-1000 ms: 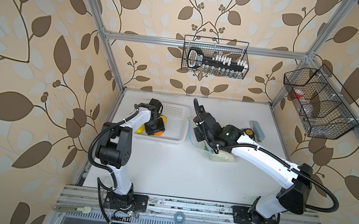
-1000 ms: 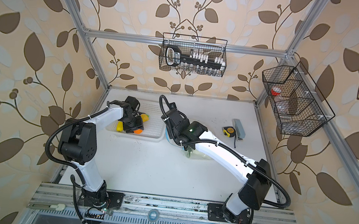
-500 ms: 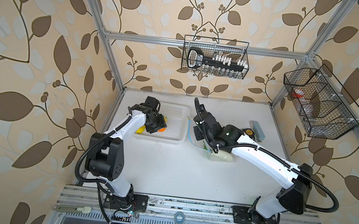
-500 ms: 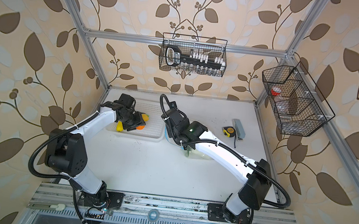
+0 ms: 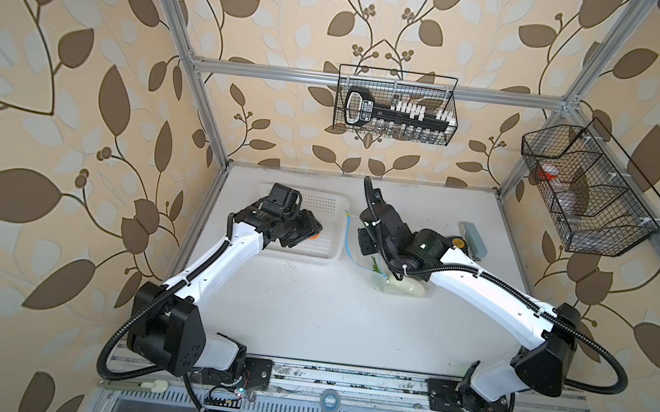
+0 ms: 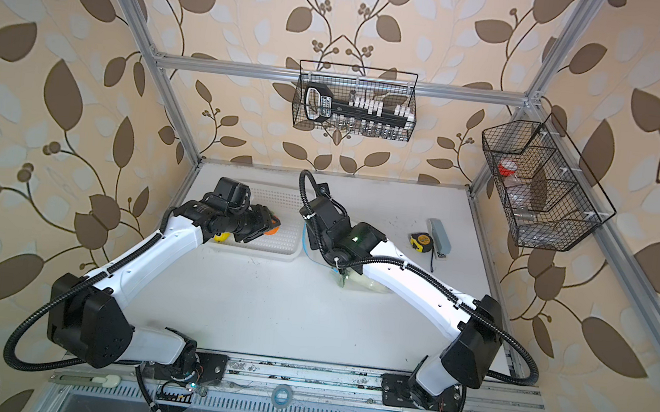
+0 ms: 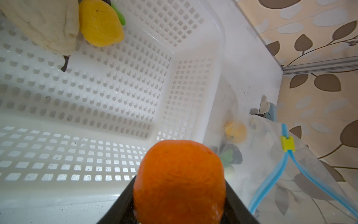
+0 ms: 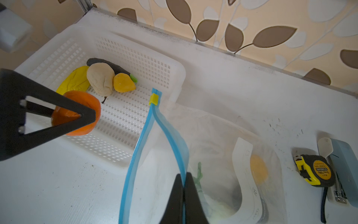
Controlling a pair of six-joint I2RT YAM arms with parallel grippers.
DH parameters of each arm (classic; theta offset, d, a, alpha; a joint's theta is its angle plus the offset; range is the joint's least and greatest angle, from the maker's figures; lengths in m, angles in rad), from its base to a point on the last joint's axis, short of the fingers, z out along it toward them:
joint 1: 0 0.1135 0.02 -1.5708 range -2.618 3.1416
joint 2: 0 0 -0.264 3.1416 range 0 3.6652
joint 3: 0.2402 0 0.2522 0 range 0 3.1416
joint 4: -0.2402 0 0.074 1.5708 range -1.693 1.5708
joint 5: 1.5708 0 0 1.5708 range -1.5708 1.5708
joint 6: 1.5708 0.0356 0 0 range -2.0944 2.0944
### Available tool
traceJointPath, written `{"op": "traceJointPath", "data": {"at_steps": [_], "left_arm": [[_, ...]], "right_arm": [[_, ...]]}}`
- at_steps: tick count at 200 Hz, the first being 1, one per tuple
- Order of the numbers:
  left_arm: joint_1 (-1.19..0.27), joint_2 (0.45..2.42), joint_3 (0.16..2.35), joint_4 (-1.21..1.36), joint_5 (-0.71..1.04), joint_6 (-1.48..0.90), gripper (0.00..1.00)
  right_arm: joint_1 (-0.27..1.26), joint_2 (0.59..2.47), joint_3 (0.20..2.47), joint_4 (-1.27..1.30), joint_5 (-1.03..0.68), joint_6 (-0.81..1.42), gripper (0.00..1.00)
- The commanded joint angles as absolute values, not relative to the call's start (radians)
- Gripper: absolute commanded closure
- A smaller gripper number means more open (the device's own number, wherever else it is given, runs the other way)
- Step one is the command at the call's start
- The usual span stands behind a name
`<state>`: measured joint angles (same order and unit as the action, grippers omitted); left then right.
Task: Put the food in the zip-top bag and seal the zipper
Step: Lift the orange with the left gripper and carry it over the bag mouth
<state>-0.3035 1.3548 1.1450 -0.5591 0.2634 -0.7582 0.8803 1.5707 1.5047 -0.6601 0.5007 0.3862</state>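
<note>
My left gripper [image 7: 179,186] is shut on the orange [image 7: 179,174] and holds it above the right half of the white perforated basket [image 5: 297,259]. Corn [image 8: 74,81], a pale fruit [image 8: 100,79], a lemon [image 8: 123,82] and a dark eggplant [image 8: 108,63] lie in the basket. Just right of the basket the clear zip-top bag [image 8: 219,139] lies on the table. My right gripper [image 8: 184,179] is shut on one lip of its blue zipper [image 8: 170,135] and lifts it, so the mouth gapes. The yellow slider [image 8: 154,98] sits at the far end. A green leaf [image 8: 199,174] and a yellow-orange fruit [image 8: 258,170] are inside.
A yellow tape measure [image 8: 315,170] and a blue-grey stapler [image 8: 341,170] lie on the table right of the bag. Black wire baskets hang on the back wall [image 5: 395,105] and the right wall [image 5: 589,192]. The arms' bases stand at the table's front edge.
My left gripper has carried the orange to the right across the basket, towards the bag's mouth, and the left arm has stretched out. The right arm has stayed still, holding the zipper lip.
</note>
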Motion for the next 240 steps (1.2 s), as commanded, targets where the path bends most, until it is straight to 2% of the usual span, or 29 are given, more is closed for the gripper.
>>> {"op": "traceJointPath", "data": {"at_steps": [1, 79, 162, 240], "left_arm": [[-0.334, 1.297, 1.133, -0.499, 0.293, -0.797, 0.65], [-0.427, 1.24, 1.093, -0.392, 0.311, -0.867, 0.65], [-0.53, 1.18, 0.987, -0.2, 0.244, -1.028, 0.65], [-0.592, 1.205, 1.02, -0.16, 0.208, -1.055, 0.63]], "right_arm": [[0.873, 1.546, 1.488, -0.643, 0.487, 0.406, 1.0], [0.849, 1.519, 1.462, -0.624, 0.455, 0.431, 1.0], [0.836, 1.497, 1.451, -0.614, 0.45, 0.445, 1.0], [0.834, 1.489, 1.454, -0.609, 0.442, 0.453, 1.0]]}}
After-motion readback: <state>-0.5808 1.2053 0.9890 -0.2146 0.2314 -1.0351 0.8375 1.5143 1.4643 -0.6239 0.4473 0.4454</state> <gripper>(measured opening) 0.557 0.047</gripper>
